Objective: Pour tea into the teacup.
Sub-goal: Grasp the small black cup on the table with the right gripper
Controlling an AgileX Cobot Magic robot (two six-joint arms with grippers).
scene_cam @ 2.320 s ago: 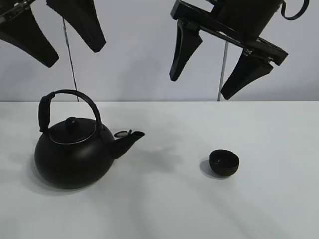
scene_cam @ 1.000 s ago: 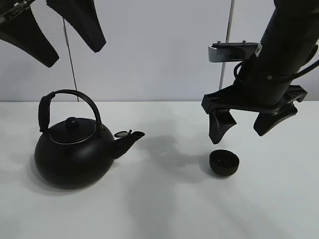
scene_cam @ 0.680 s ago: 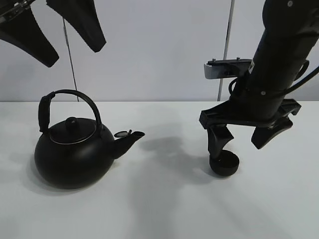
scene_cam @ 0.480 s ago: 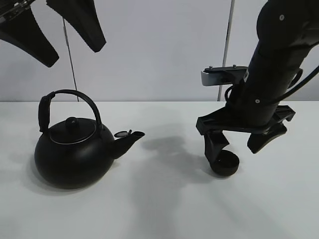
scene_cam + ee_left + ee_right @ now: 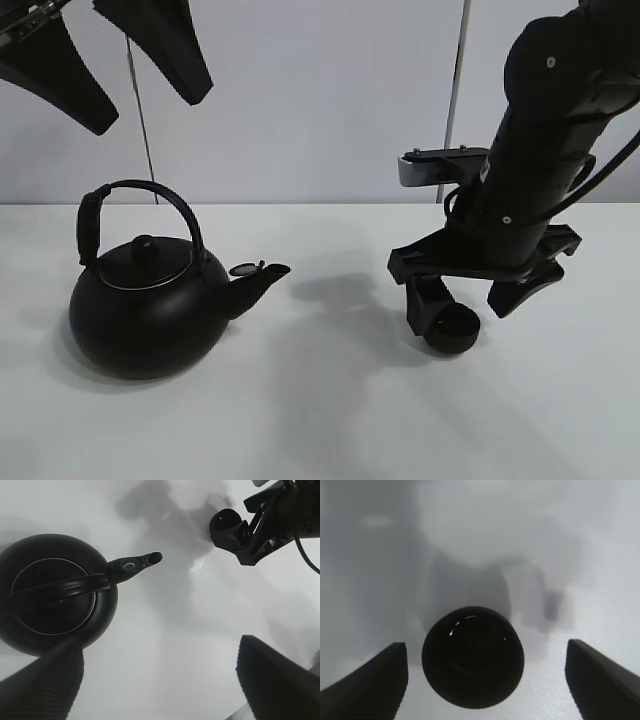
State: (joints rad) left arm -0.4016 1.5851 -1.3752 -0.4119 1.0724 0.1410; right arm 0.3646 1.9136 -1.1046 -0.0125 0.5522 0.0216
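Observation:
The teacup (image 5: 452, 328) is a small matte-black bowl on the white table (image 5: 330, 420), right of centre. My right gripper (image 5: 463, 312) is open and low over the table, with one finger on each side of the teacup, not touching it. In the right wrist view the teacup (image 5: 472, 662) sits between the two fingertips (image 5: 365, 680). The black kettle (image 5: 150, 310) with an arched handle stands on the left, its spout pointing toward the teacup. My left gripper (image 5: 148, 110) hangs open and empty high above the kettle. The left wrist view shows the kettle (image 5: 55, 595) and the teacup (image 5: 227, 527) from above.
A thin vertical pole (image 5: 140, 130) stands behind the kettle and another pole (image 5: 455, 100) behind the right arm. A pale wall (image 5: 320, 100) closes the back of the table. Bare table lies between the kettle's spout and the teacup.
My right arm has come down from the top of the view to table level and its open fingers now straddle the teacup. The kettle, teacup and left gripper have not moved.

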